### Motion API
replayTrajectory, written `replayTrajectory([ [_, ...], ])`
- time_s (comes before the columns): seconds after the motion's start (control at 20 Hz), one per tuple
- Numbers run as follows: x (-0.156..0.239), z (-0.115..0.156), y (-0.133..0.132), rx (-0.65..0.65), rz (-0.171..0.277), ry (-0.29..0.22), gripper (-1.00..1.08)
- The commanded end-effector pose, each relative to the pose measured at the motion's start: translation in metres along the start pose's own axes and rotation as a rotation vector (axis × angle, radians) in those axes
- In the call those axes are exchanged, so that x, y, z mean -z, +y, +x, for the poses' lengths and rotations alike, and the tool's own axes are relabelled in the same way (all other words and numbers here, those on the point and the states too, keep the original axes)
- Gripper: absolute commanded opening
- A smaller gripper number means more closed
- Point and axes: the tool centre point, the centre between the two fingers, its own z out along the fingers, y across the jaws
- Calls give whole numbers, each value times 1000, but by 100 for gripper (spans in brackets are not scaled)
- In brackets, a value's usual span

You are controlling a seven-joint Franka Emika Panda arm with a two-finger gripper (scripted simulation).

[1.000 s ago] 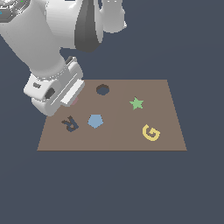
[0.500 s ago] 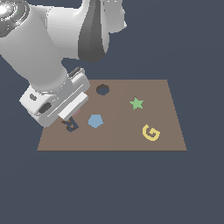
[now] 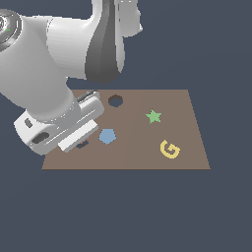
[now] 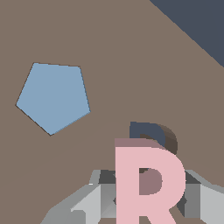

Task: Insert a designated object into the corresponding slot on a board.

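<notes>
A: Where is the pink R (image 4: pixel 146 183) right now?

B: Held in the end effector (image 4: pixel 144 201). In the wrist view the grey fingers (image 4: pixel 94 201) sit on either side of the letter, closed onto it. It hangs just above the board (image 3: pixel 147 152), close to the blue pentagon (image 3: pixel 107 136).

A: And the slot?

B: The dark R-shaped slot (image 4: pixel 148 131) shows partly from behind the top of the letter in the wrist view. In the exterior view only a sliver of it (image 3: pixel 82 144) peeks out under the end effector, right beside the blue pentagon, on the side away from the yellow G (image 3: pixel 170 149).

A: So which step are we in?

B: I'd judge this to be the final alignment, just ahead of insertion. The letter sits nearly over the slot but looks offset; the rounded top of the recess shows beyond the letter's upper edge.

A: Next move?

B: A small shift to bring the outlines into register, check the rotation matches, then lower straight down and open the fingers only once the letter is seated. I can't tell whether the letter already touches the board.

A: Anything else near?

B: The round hole (image 3: pixel 115 101) and green star (image 3: pixel 153 116) lie farther from the pentagon, out of the way.
</notes>
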Motion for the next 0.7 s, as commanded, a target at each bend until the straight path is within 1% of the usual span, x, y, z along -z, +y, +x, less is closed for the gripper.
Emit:
replayTrajectory([
  [0.0,1,4,5,-31,0,0,-100],
  [0.25,1,9,10,-60,0,0,-100],
  [0.65,-5,9,11,-63,0,0,-100],
])
